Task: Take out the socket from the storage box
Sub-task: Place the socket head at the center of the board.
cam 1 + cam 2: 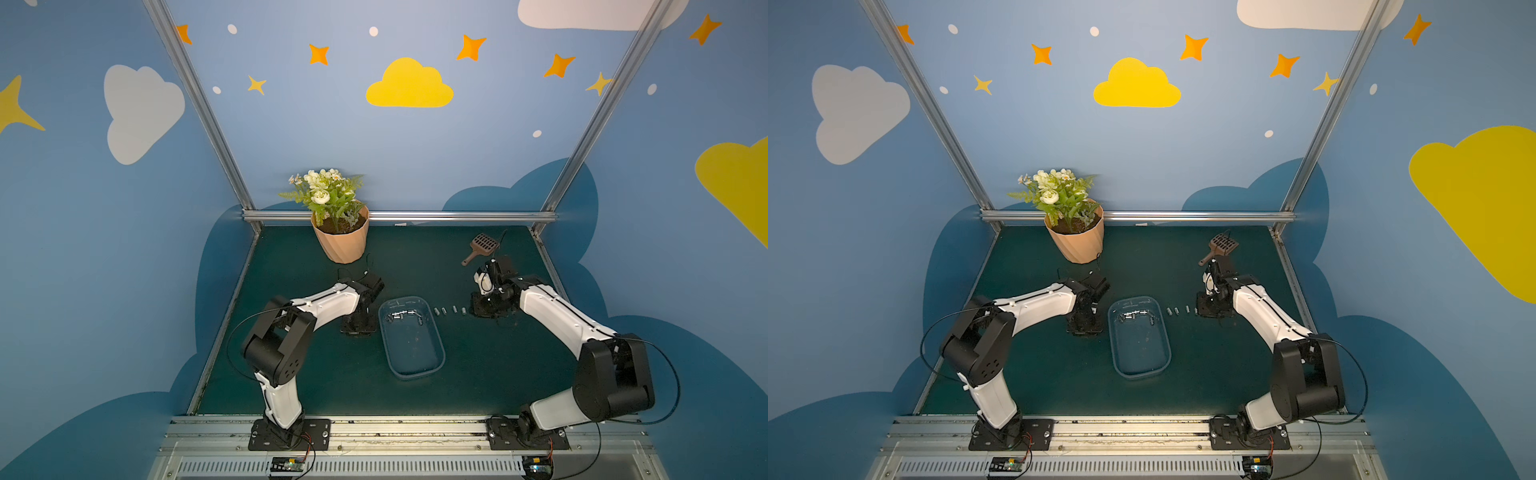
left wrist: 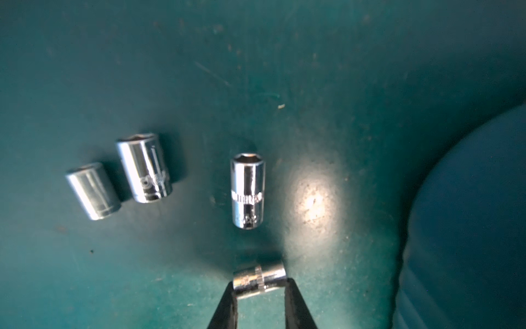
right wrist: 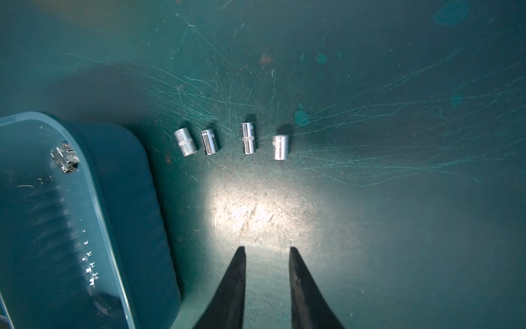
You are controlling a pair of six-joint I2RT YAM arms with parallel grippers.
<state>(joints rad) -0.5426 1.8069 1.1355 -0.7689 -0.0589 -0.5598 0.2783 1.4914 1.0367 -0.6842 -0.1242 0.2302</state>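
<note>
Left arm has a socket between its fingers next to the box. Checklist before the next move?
1. Grip: left gripper shut on held socket: ok.
2. Release height: held socket resting on mat: cannot tell.
3. Spacing: held socket apart from nearest laid socket: ok.
4. Other arm: right gripper open, empty: ok.
5. Job done: storage box emptied: not ok, leftover sockets lie at its far end.

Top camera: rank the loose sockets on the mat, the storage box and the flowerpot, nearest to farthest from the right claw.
In a top view:
1. The row of sockets: on the mat beside the right claw.
2. The storage box: mid-mat, past the sockets.
3. The flowerpot: far back, left arm's side.
</note>
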